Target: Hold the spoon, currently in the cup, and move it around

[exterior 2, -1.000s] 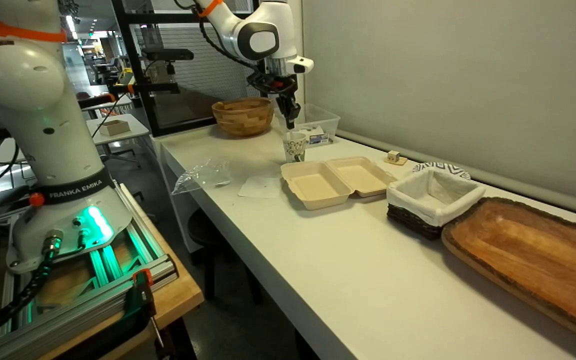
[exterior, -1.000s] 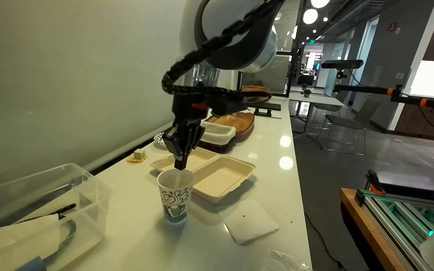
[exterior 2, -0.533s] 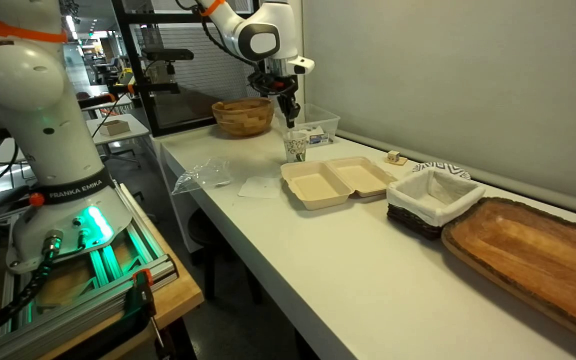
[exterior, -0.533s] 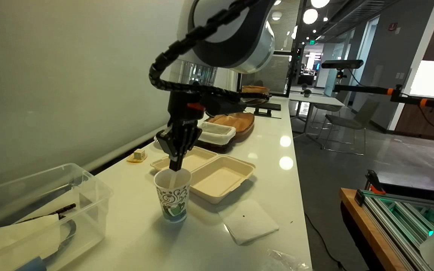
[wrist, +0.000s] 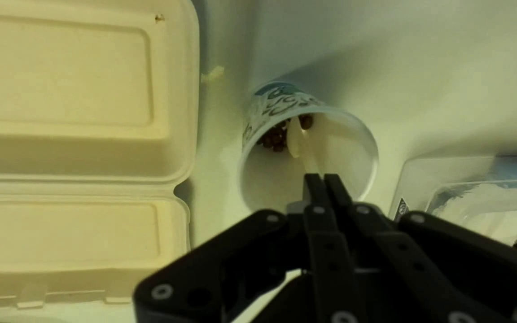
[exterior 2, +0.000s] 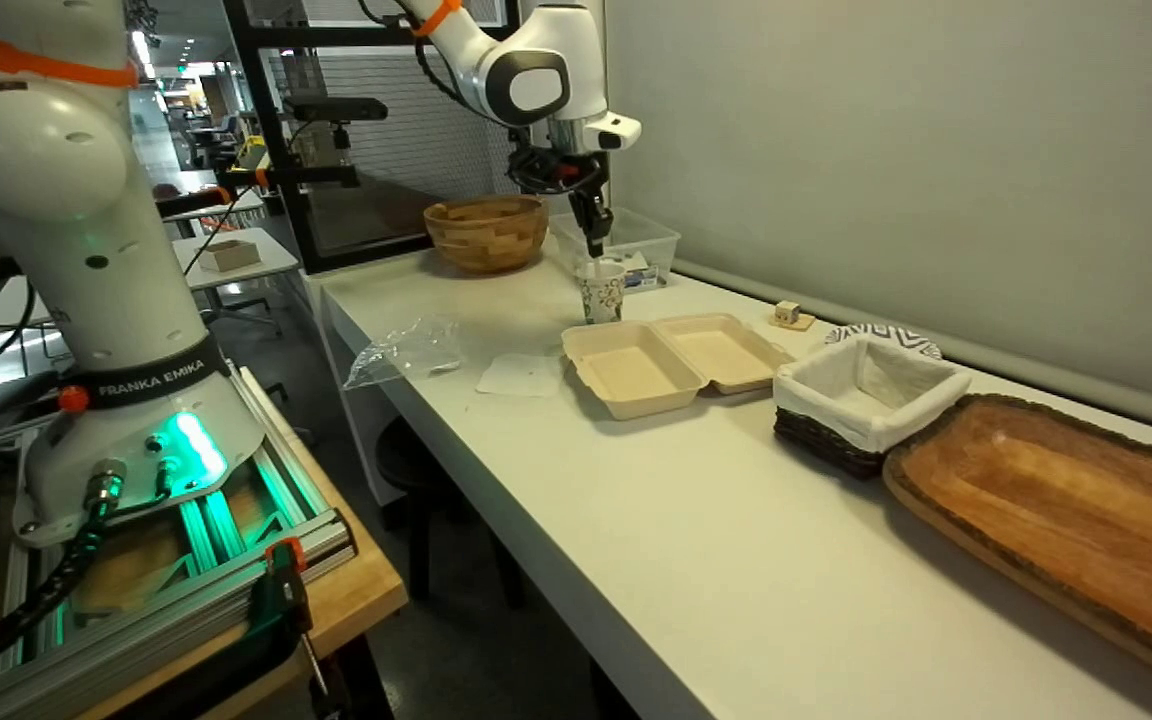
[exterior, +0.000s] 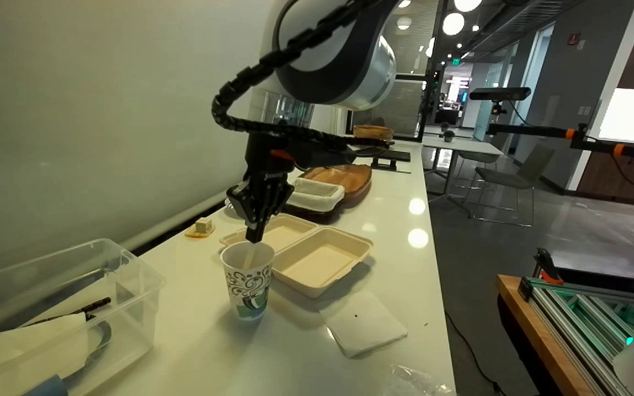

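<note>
end effector (wrist: pixel 322 179) clamped high on the spoon (wrist: pixel 304 146), probably to let it stir inside the cup (exterior: pixel 247 286) below.

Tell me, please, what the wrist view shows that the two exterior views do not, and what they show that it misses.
Only the wrist view shows the brown pieces down in the cup and the spoon's head next to them.

Only the exterior views show the lined basket and wooden tray.

All share the cup, the spoon's handle, the gripper shut on it, the takeout box and the clear bin.
</note>
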Available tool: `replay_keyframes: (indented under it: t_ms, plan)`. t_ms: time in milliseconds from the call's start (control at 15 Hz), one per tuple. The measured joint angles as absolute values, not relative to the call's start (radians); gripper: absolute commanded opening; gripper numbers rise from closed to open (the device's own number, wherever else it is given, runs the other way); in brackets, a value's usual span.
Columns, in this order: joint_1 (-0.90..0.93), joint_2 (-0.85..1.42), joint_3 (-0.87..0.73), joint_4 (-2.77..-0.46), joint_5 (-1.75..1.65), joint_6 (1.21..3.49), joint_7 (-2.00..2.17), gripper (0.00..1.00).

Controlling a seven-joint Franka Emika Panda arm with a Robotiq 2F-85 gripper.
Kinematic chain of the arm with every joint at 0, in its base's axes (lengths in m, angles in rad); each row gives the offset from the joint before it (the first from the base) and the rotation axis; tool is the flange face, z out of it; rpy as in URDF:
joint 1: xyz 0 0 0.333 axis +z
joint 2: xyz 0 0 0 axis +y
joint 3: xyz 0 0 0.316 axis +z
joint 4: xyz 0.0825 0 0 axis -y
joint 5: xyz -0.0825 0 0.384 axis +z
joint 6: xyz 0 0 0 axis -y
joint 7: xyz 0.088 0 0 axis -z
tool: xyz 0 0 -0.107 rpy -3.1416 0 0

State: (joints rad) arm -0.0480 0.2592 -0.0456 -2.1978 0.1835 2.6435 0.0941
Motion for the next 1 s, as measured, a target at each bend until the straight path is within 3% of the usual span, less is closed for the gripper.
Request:
replay_keyframes:
  t_ms: [1000]
  plan:
    - [-0.048, 0.251, -0.054, -2.198, 0.186, 2.601, 0.140, 0.01]
